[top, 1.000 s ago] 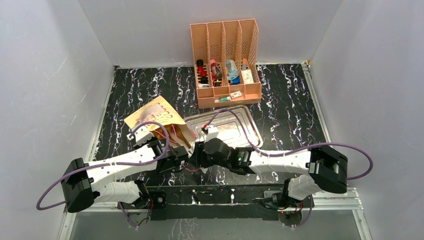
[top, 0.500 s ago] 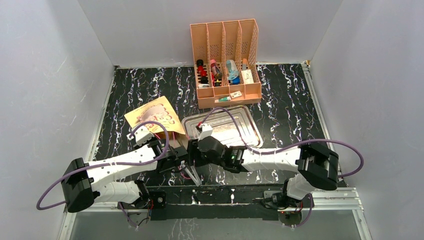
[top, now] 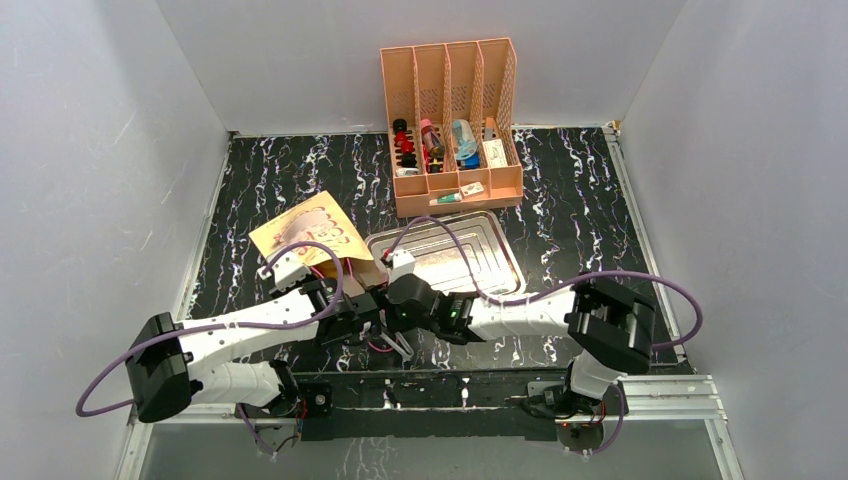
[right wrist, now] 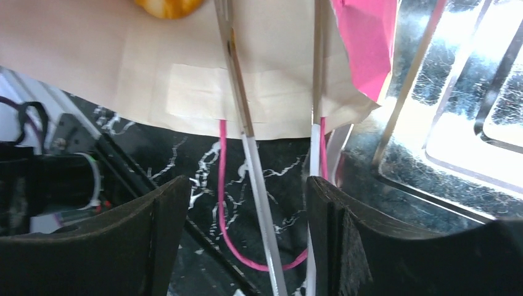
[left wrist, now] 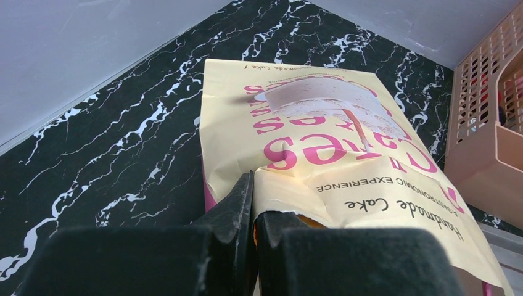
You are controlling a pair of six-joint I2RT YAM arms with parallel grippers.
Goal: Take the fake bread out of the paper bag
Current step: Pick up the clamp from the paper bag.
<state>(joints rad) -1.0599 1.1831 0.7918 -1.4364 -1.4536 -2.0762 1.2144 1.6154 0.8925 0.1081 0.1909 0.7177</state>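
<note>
The paper bag (top: 312,232) is laid flat on the desk (top: 250,180), its long axis running from the mouth, at the grippers, away to the far left. Its upper lip is pinched in the closed left gripper (left wrist: 254,203). The right gripper (right wrist: 243,237) is spread wide at the mouth with nothing clamped; two thin metal strips (right wrist: 255,179) pass between its fingers. The fake bread (right wrist: 169,6) is glimpsed inside, ahead and slightly left of the right gripper, the nearer one. Its axis cannot be told.
</note>
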